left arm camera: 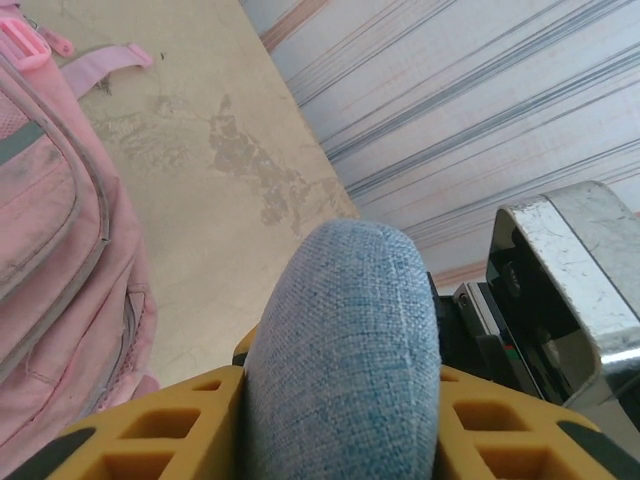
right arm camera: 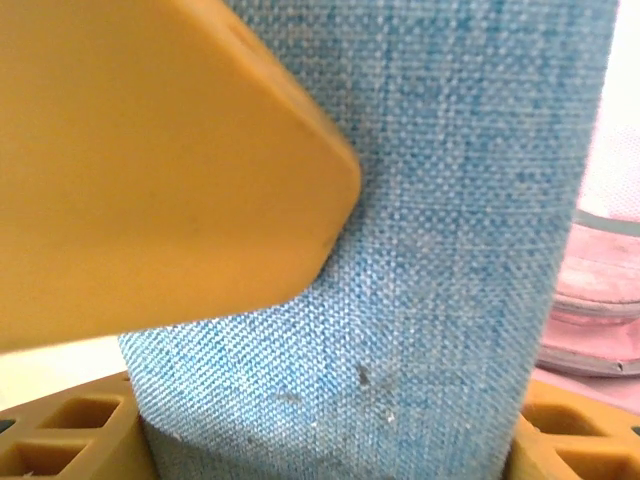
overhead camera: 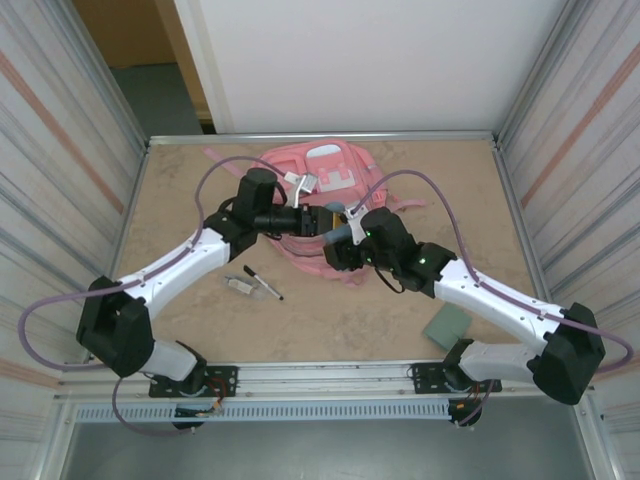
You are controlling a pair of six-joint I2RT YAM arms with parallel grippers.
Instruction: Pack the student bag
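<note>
Gripping the pencil case: left gripper and right gripper each clamped the blue-grey pencil case, one from each side.
Left jaws: narrow, pressed on the case's rounded end.
Right jaws: partly apart, the case filling the gap.
Student bag: pink, lay at the far middle of the table, beneath both grippers.
Pen: black, lay on the table near the left arm.

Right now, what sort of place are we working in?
Likely an enclosed robot test cell: a tan tabletop boxed in by striped walls, with an aluminium rail along its near edge and a white wall behind.
</note>
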